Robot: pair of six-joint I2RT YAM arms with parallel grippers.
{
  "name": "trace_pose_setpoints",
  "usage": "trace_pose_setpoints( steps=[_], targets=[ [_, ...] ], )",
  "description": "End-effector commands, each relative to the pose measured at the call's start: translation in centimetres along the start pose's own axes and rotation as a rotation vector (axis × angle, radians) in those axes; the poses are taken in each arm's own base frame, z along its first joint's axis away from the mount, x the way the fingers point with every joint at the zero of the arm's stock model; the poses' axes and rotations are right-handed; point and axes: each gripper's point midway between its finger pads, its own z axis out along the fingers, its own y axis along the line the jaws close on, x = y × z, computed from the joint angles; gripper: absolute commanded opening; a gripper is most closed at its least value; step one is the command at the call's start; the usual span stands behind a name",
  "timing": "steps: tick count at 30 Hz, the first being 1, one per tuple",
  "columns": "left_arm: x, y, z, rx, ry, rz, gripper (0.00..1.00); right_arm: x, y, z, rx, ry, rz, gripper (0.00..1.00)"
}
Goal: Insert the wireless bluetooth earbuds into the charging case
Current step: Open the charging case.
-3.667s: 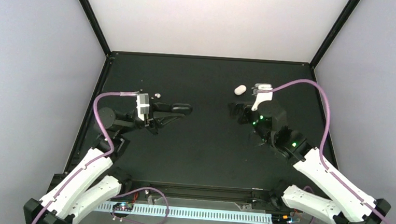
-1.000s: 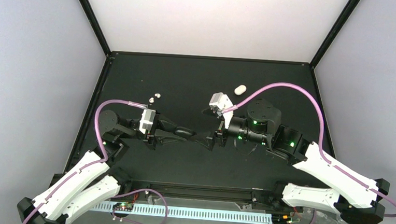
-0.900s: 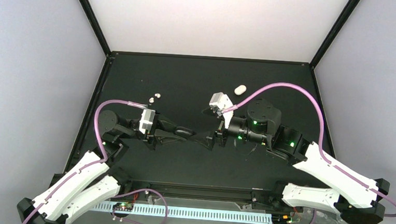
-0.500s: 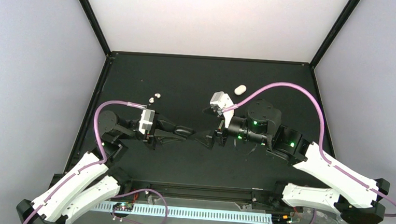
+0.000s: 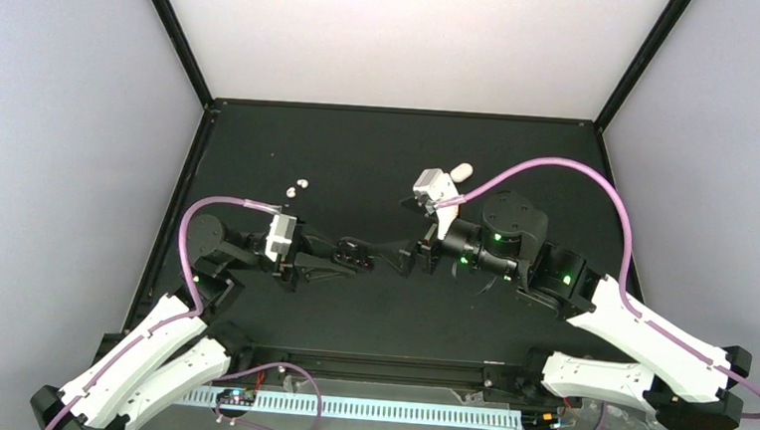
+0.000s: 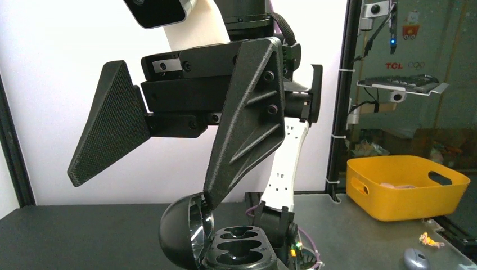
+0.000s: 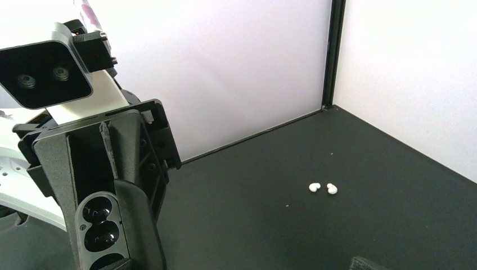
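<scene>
Small black oval charging case [image 6: 239, 250] open in the left jaws; 2 tiny white rounded earbuds [image 7: 332, 189] on the black desk [image 5: 520, 144].

The left jaws were clamped on the case, lid swung open, recesses up, its long axis seemingly along the left fingers. The right jaws stood wide apart, holding nothing, 1 tip at the lid's rim. The earbuds lay side by side, well apart from the case, left of and beyond the free right jaws, so probably theirs to fetch. "TCL" [image 6: 394, 66] showed on background equipment.
</scene>
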Motion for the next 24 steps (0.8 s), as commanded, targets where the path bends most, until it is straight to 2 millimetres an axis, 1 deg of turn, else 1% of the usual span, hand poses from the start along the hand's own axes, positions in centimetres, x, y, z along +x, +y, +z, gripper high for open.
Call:
trace_pose_setpoints(
  steps=[1, 3, 7, 10, 18, 24],
  targets=[
    [-0.4, -1.0, 0.0, 0.039, -0.005, 0.032, 0.01, -1.7, -0.7, -0.7, 0.044, -0.059, 0.008, 1.0],
    [-0.4, -0.9, -0.1, 0.036, -0.006, 0.034, 0.02, -1.7, -0.1, -0.8, 0.011, -0.062, 0.003, 1.0],
    [-0.4, -0.9, 0.0, 0.035, -0.005, 0.031, 0.02, -2.3, 2.9, -1.6, -0.158, -0.084, -0.006, 1.0],
    [-0.5, -0.9, 0.0, 0.039, -0.009, 0.033, 0.02, -2.6, 3.7, -1.5, -0.208, -0.068, 0.005, 0.96],
    [-1.0, -1.5, 0.0, 0.071, -0.018, 0.031, 0.01, -2.2, 4.2, -0.1, -0.238, -0.015, 0.007, 0.81],
    [-1.3, -1.9, 0.0, 0.085, -0.025, 0.033, 0.02, -1.5, 4.7, 0.7, -0.271, 0.018, 0.006, 0.67]
  ],
)
